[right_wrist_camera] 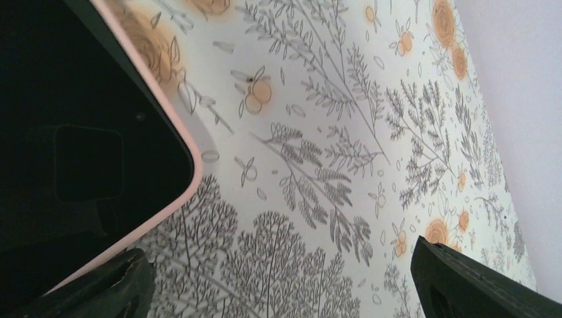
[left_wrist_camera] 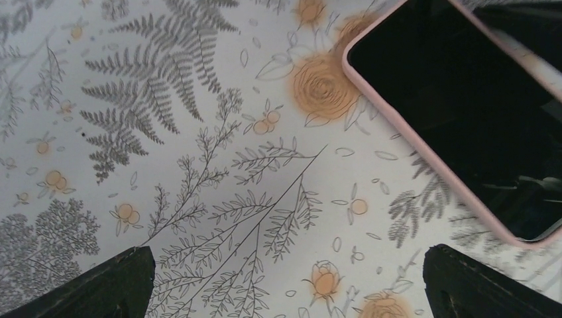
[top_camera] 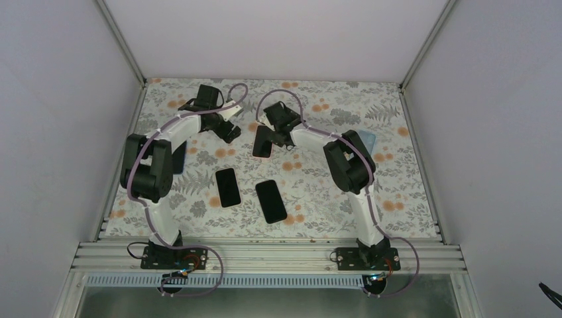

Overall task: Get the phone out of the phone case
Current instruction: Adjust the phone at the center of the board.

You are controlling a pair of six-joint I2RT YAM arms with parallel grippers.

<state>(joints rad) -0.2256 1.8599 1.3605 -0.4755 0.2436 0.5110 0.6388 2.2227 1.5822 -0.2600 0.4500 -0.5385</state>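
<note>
A black phone in a pink case (top_camera: 262, 141) lies flat on the flowered table, screen up, between my two grippers. In the left wrist view it (left_wrist_camera: 464, 112) fills the upper right, beyond my right finger. In the right wrist view it (right_wrist_camera: 79, 132) fills the left, its corner close to my left finger. My left gripper (top_camera: 230, 131) (left_wrist_camera: 285, 265) is open and empty over bare cloth to the phone's left. My right gripper (top_camera: 278, 134) (right_wrist_camera: 281, 265) is open and empty at the phone's right edge.
Two more black phones (top_camera: 227, 187) (top_camera: 271, 201) lie nearer the arms at mid-table. A light blue flat object (top_camera: 366, 139) lies at the right behind the right arm. A dark flat object (top_camera: 179, 157) lies under the left arm. White walls enclose the table.
</note>
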